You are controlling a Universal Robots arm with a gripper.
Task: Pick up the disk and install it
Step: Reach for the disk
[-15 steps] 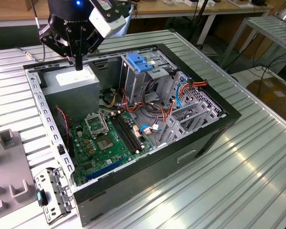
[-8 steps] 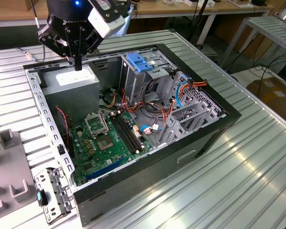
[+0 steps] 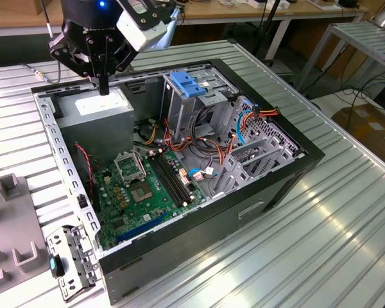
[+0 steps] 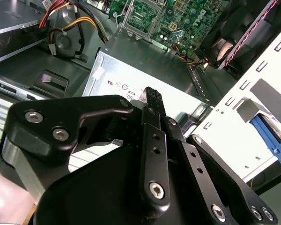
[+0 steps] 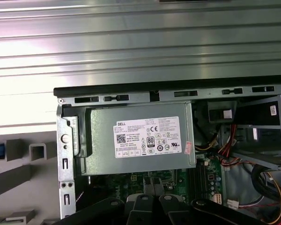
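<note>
**Exterior view.** A ribbed metal table (image 3: 333,244) stands in a workshop, with benches behind it. On the table lies an open black computer case (image 3: 179,263). Inside are a green motherboard (image 3: 147,186), a grey sheet-metal power supply (image 3: 96,109) and a blue latch (image 3: 186,83). The gripper (image 3: 102,86) hangs over the power supply, jaws drawn fully together with nothing between them.

**Second wrist view.** The black fingers (image 4: 152,101) meet above the power supply. Past the white perforated chassis wall (image 4: 253,79), a blue ribbed edge shows beside a grey block (image 4: 248,110). It is probably the disk (image 4: 273,140), lying outside the case.

**First wrist view.** The power supply carries a white rectangular label (image 5: 147,137). Red and yellow cables (image 5: 225,150) run beside it.
</note>
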